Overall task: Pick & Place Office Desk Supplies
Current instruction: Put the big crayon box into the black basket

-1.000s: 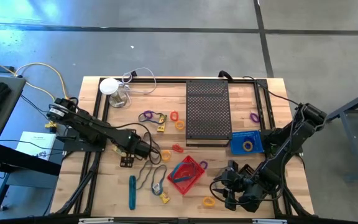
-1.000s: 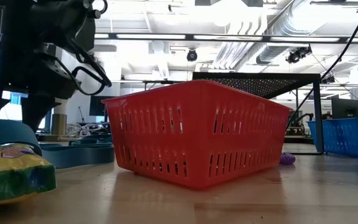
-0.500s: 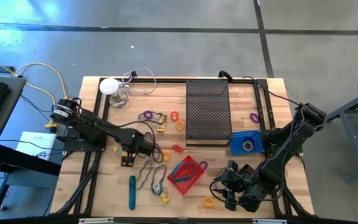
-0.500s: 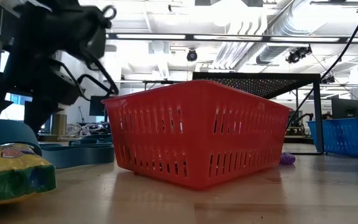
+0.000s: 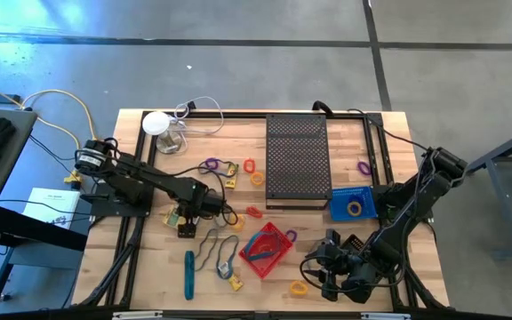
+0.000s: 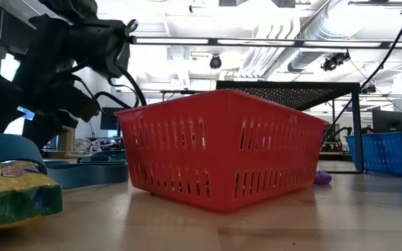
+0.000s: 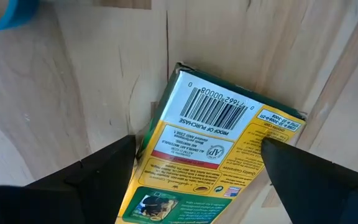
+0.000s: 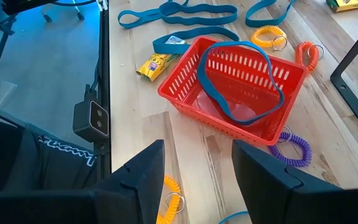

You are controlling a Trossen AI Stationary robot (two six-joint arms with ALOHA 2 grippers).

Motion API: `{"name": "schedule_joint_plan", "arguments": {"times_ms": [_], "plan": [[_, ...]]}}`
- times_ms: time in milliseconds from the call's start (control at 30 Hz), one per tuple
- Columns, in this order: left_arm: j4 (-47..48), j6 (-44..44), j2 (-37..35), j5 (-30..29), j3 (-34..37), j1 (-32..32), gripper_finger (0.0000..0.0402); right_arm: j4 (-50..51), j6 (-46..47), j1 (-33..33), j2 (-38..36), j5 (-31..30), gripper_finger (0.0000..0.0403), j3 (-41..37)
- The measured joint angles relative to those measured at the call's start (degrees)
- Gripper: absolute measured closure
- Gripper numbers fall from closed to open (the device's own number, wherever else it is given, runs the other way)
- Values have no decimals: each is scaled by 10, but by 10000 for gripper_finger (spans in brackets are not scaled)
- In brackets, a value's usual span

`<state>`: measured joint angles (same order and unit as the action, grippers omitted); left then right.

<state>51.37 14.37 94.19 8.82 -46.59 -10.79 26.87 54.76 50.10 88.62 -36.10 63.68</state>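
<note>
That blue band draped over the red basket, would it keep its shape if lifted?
Probably not. The blue band sags in a loose curve across the red basket, so it looks floppy. It seems thin and light, likely dangling from wherever an end effector pinches it.

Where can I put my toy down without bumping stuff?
Bare wood lies between the tray and the purple loop on the right arm's side, and at the far edge between the tray and the white round thing. It is crowded around the red basket and the left gripper.

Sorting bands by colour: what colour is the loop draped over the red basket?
Blue loop, clearest in right wrist view.
</note>
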Motion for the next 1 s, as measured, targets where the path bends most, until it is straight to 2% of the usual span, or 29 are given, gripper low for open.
{"name": "schedule_joint_plan", "arguments": {"times_ms": [200, 533, 667, 1000], "plan": [[-3, 17, 0, -10, 0, -16, 65, 0, 0, 0, 0, 0, 227, 0], [2, 20, -1, -18, 0, -24, 155, 0, -8, 0, 0, -12, 227, 0], [9, 21, -1, -20, -1, -24, 179, 0, -11, 0, 0, -15, 227, 0], [18, 22, -3, -18, -2, -24, 188, -1, -11, 0, 0, -15, 227, 0]]}}
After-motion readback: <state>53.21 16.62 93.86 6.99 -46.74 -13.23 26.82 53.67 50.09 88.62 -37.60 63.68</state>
